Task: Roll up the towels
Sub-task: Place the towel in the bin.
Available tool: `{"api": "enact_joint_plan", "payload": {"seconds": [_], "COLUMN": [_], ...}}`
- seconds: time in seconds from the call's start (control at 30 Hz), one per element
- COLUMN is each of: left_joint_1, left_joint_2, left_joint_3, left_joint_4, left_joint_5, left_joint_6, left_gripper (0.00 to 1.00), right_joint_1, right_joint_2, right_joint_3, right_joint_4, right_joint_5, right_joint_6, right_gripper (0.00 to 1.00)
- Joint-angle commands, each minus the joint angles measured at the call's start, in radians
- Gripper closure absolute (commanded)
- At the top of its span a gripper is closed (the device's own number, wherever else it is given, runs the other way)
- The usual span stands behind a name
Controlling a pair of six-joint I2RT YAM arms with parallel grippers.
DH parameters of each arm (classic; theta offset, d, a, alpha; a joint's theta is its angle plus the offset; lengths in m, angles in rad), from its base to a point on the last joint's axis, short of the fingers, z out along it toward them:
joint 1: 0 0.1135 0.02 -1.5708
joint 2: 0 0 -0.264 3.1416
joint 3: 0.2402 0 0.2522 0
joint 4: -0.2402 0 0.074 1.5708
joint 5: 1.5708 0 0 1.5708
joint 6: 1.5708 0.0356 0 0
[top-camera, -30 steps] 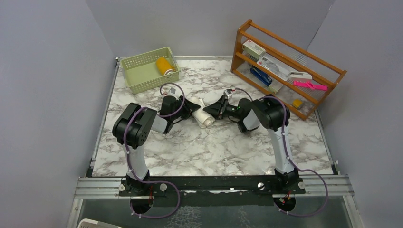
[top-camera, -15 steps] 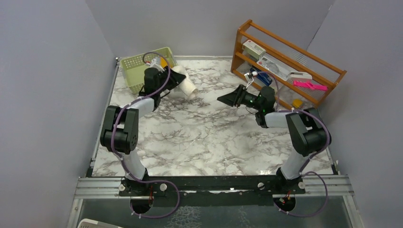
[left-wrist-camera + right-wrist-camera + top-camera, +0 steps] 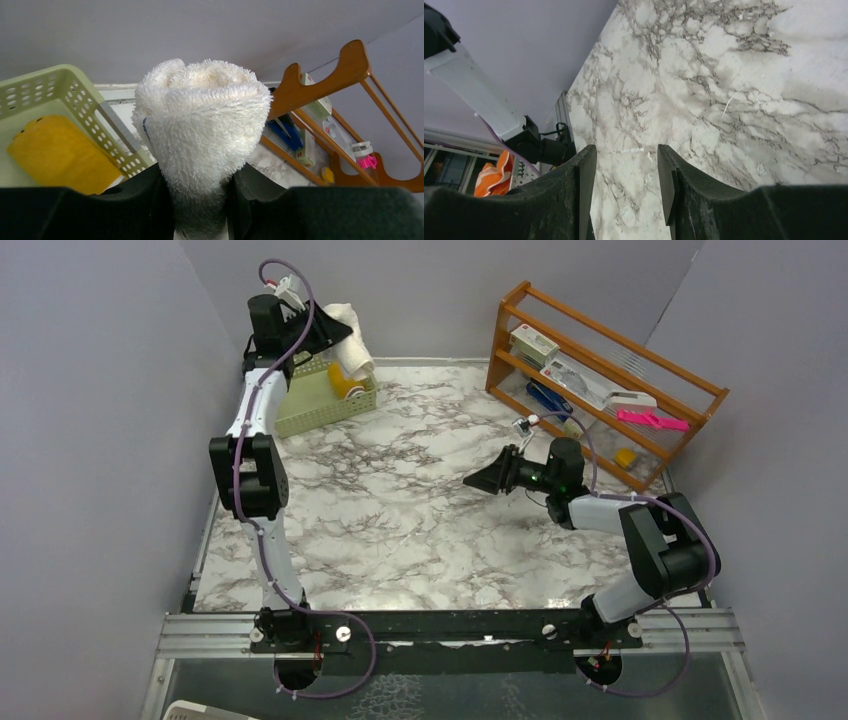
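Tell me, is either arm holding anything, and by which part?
The left gripper pinches the rolled white towel part way along the roll, in the air near the green basket. The right gripper is open and holds nothing.

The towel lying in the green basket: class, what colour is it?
Mustard yellow. The towel shows best in the left wrist view.

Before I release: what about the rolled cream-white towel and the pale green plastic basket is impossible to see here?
rolled cream-white towel: lower end hidden behind the left gripper, left wrist view.
mustard-yellow towel roll: partly covered by the white roll, top view.
pale green plastic basket: far side hidden behind the left arm, top view.
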Motion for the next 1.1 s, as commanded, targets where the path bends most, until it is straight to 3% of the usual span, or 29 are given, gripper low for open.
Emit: {"api": "enact_joint_plan", "payload": {"seconds": [0.0, 0.3, 0.47, 0.73, 0.8, 0.87, 1.07], "left_joint_1": [0.068, 0.16, 0.175, 0.176, 0.177, 0.179, 0.191], "left_joint_2": [0.138, 0.282, 0.408, 0.509, 0.525, 0.527, 0.469], "left_joint_3": [0.159, 0.148, 0.227, 0.308, 0.343, 0.36, 0.323], "left_joint_4": [-0.156, 0.021, 0.019, -0.093, -0.168, -0.237, -0.368], "left_joint_5": [0.15, 0.158, 0.175, 0.137, 0.105, 0.052, -0.111], "left_joint_6": [0.02, -0.092, -0.121, -0.078, -0.045, -0.015, 0.05], "left_gripper": [0.65, 0.65, 0.64, 0.5, 0.45, 0.04, 0.01], "right_joint_1": [0.004, 0.004, 0.004, 0.004, 0.004, 0.004, 0.004], "right_joint_2": [-0.067, -0.085, -0.074, -0.089, -0.092, -0.097, -0.105], "right_joint_3": [-0.037, -0.04, -0.047, -0.052, -0.05, -0.05, -0.055], "right_joint_4": [-0.042, -0.073, -0.067, -0.088, -0.098, -0.104, -0.115], "right_joint_5": [-0.037, -0.051, -0.052, -0.049, -0.049, -0.048, -0.04], "right_joint_6": [-0.05, -0.08, -0.079, -0.088, -0.092, -0.094, -0.094], "right_gripper": [0.53, 0.54, 0.54, 0.54, 0.54, 0.54, 0.54]}}
